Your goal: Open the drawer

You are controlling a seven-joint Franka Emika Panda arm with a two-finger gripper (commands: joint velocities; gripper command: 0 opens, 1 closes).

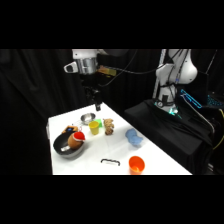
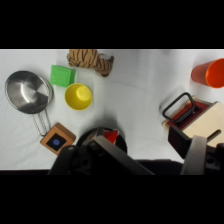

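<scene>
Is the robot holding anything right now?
No. Its tool hangs in the air above the white table, touching nothing, away from the small white drawer.

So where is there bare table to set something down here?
Bare table lies between the yellow cup and the drawer, under the tiger toy in the wrist view. Crowded: the metal pan, green block and yellow cup sit close together, and the orange cup neighbours the drawer.

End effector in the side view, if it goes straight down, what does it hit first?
The end effector would probably meet bare table between the black pot and the drawer, though depth is unclear.
</scene>
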